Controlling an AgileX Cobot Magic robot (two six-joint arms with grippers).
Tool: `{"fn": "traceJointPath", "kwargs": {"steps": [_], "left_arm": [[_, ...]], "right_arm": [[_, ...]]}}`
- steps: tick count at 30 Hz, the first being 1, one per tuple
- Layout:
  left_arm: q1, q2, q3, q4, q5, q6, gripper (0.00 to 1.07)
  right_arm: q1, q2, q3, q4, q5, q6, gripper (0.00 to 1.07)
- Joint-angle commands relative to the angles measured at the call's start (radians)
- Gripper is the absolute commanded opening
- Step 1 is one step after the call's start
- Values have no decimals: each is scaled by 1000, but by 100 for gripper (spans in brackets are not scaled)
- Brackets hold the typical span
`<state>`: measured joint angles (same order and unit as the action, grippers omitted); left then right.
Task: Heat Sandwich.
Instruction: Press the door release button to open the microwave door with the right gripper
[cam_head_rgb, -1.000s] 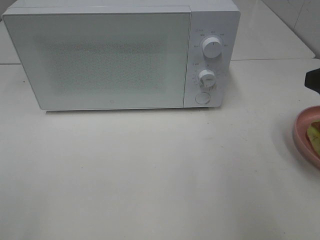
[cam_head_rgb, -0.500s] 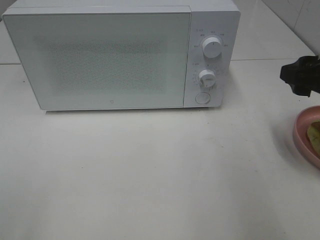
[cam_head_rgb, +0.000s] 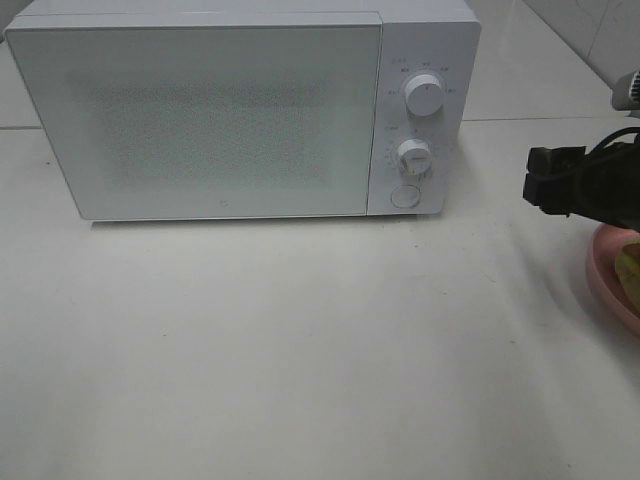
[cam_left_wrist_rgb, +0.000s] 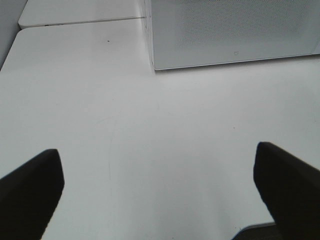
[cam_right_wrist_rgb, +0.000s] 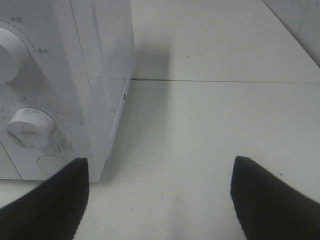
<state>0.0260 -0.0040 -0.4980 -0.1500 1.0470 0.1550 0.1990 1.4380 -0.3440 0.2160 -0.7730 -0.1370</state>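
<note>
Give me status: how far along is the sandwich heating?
Done: nothing visible. The microwave door is shut and the sandwich sits on the pink plate at far right. In hand: the right gripper, open and empty, hangs near the plate facing the dials. Left: open the door, load the sandwich, close, set the dials.

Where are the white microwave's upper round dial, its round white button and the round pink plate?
Upper round dial (cam_head_rgb: 425, 97), exterior high, knob face.
Round white button (cam_head_rgb: 404, 196), exterior high, centre.
Round pink plate (cam_head_rgb: 595, 270), exterior high, left rim.
</note>
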Motion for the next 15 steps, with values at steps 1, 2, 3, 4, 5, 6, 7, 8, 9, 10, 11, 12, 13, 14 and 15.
{"fn": "traceJointPath", "kwargs": {"steps": [1,2,3,4,5,6,7,8,9,10,11,12,13,14,15], "left_arm": [[-7,-26,2,0,-8,-7,98],[-7,-26,2,0,-8,-7,98],[-7,-26,2,0,-8,-7,98],[-7,-26,2,0,-8,-7,98],[-7,-26,2,0,-8,-7,98],[-7,-26,2,0,-8,-7,98],[-7,-26,2,0,-8,-7,98],[-7,-26,2,0,-8,-7,98],[-7,-26,2,0,-8,-7,98],[-7,-26,2,0,-8,-7,98],[-7,-26,2,0,-8,-7,98],[-7,-26,2,0,-8,-7,98],[-7,-26,2,0,-8,-7,98],[-7,-26,2,0,-8,-7,98],[-7,-26,2,0,-8,-7,98]], "right_arm": [[56,20,6,102,-76,-69,75],[73,30,6,127,-84,-79,75],[110,43,6,169,-98,-93,75],[125,50,6,190,-107,-93,75],[138,57,6,208,-118,-93,75],[166,71,6,227,-138,-93,75],[166,71,6,227,-138,-93,75],[179,79,6,239,-151,-93,75],[196,86,6,244,-161,-93,75],[213,94,6,246,-171,-94,75],[213,94,6,246,-171,-94,75],[244,109,6,258,-187,-97,75],[263,115,6,266,-191,-97,75],[281,121,6,280,-193,-101,75],[311,132,6,318,-193,-115,75]]}}
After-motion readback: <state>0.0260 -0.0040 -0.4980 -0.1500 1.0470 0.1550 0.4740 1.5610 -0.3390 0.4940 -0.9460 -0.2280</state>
